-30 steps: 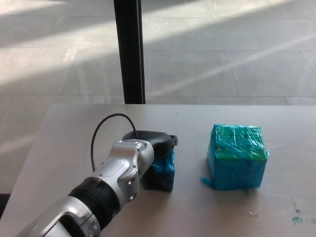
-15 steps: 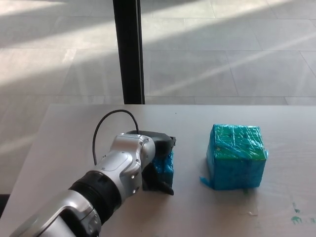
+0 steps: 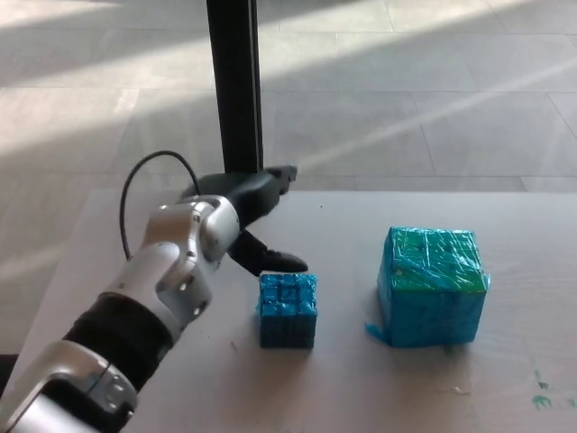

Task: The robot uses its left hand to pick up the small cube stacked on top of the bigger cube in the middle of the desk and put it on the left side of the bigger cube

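The small blue cube point(image 3: 288, 310) rests on the desk point(image 3: 361, 388), a short way left of the bigger cube point(image 3: 433, 286), which is wrapped in blue and green tape. The two cubes are apart, with a gap of bare desk between them. My left hand point(image 3: 252, 215) hovers above and to the upper left of the small cube, open, its black fingers point(image 3: 275, 260) spread and holding nothing. It does not touch the cube. My right hand does not show.
A black vertical post point(image 3: 236, 90) stands behind the desk's far edge, close behind my left hand. A black cable point(image 3: 135, 189) loops off my left wrist. Tiled floor lies beyond the desk. Green marks point(image 3: 544, 390) dot the desk at lower right.
My left hand has let go of the small cube and lifted away up and to the left. The small cube now stands alone on the desk.
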